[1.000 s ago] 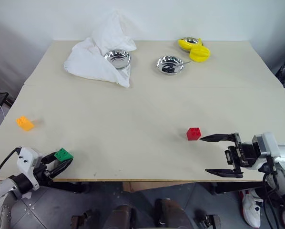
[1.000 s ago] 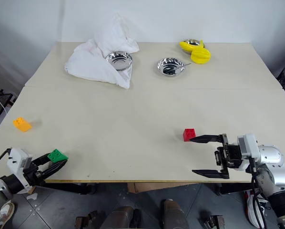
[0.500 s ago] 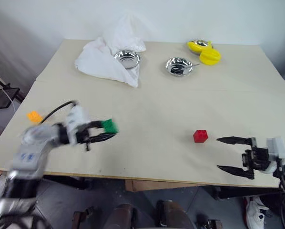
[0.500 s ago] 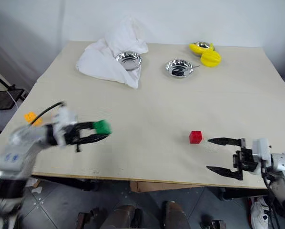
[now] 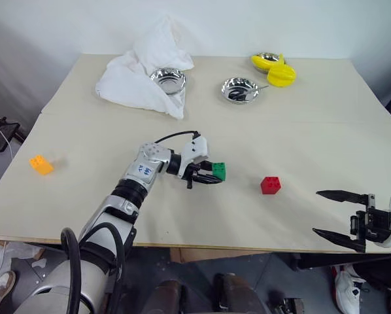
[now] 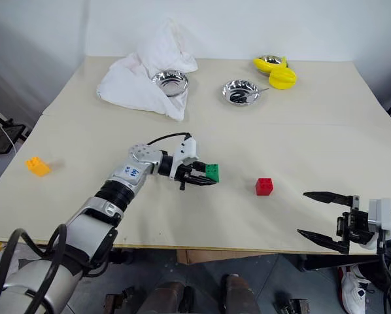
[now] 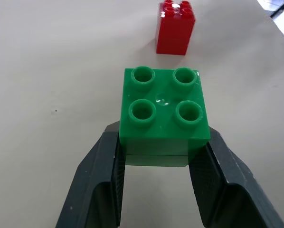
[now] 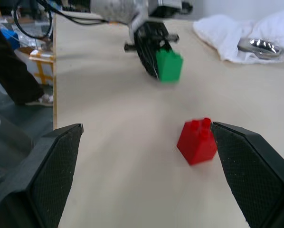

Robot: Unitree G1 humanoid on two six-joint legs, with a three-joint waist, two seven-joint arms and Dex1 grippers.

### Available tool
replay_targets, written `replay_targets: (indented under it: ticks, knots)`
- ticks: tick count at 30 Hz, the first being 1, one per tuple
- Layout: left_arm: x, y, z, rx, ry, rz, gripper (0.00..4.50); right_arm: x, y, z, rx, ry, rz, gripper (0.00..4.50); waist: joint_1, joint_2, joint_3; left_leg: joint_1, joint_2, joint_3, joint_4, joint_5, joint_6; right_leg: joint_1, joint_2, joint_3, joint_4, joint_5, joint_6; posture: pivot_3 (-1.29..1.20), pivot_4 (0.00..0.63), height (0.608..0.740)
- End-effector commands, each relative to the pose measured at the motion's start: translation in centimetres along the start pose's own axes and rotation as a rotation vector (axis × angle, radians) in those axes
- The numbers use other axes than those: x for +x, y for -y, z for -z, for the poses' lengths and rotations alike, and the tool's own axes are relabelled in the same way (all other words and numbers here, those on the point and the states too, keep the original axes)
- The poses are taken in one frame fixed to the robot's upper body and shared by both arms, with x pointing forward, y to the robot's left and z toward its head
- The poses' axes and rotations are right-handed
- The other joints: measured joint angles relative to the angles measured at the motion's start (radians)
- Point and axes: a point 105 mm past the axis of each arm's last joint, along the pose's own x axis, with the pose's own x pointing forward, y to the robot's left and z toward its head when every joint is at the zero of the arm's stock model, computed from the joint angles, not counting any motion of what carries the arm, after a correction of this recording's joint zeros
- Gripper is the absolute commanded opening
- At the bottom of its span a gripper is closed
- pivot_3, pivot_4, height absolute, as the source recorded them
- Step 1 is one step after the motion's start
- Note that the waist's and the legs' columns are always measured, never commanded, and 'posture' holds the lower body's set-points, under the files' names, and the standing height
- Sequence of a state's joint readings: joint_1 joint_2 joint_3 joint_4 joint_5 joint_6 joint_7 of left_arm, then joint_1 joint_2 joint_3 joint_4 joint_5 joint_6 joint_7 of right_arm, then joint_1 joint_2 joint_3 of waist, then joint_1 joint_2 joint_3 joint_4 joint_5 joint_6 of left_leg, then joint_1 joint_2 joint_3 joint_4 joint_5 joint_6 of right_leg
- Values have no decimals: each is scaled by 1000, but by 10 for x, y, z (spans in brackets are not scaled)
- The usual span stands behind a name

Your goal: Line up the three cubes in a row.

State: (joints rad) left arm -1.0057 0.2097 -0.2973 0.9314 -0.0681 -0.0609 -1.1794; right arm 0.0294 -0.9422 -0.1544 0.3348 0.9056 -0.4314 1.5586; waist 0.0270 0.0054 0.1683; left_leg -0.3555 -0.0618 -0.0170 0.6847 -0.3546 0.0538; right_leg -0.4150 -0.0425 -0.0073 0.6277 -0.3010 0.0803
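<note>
My left gripper (image 5: pixel 212 175) is shut on the green cube (image 5: pixel 219 171), holding it just above the table's middle. The left wrist view shows that green cube (image 7: pixel 165 116) studs up between the two fingers, with the red cube (image 7: pixel 175 27) a short way beyond. The red cube (image 5: pixel 270 185) rests on the table to the right of the green one. Far to the left, near the table's left edge, lies the orange cube (image 5: pixel 41 164). My right gripper (image 5: pixel 336 213) stands open at the table's front right corner, pointing toward the red cube (image 8: pixel 197 141), apart from it.
At the back lie a white cloth (image 5: pixel 135 77) with a steel bowl (image 5: pixel 168 78) on it, a second steel bowl (image 5: pixel 240 89), and yellow plastic pieces (image 5: pixel 274 69). The table's front edge (image 5: pixel 202 247) runs close below the right gripper.
My left arm has swung from the front left corner to the table's middle, carrying the green cube toward the red one. The right gripper drew back a little to the right, still open.
</note>
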Motion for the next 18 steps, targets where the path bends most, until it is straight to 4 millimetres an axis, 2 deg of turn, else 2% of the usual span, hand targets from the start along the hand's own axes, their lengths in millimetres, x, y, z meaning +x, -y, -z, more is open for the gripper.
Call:
replay_targets:
  ticks: [1,4,12,15,18]
  knots:
    - [11,4,4,76,-83,55,1501,-3,-9,-10,-28,5,-48,4500,1,0,0,0,0,0,0,0,0,0,0,0,0,0,0,0,150,740]
    - [17,5,9,75,-110,69,1501,-3,-13,-12,-27,3,-47,4500,8,-1,0,-1,0,0,0,0,0,0,0,0,0,0,0,0,150,740]
    - [19,6,14,58,-140,90,1501,-2,-20,-11,-9,-7,-44,4500,21,-1,0,0,0,0,0,0,0,1,0,0,0,0,1,0,150,740]
    - [19,3,14,59,-138,65,2521,-2,-21,-10,-5,-8,-44,4500,24,-1,0,0,0,0,0,0,0,1,0,0,0,0,1,0,150,740]
    - [15,0,8,55,-106,49,3263,0,-22,-8,5,-11,-48,4500,26,-1,1,0,-1,0,1,0,0,1,-1,1,0,0,1,0,150,740]
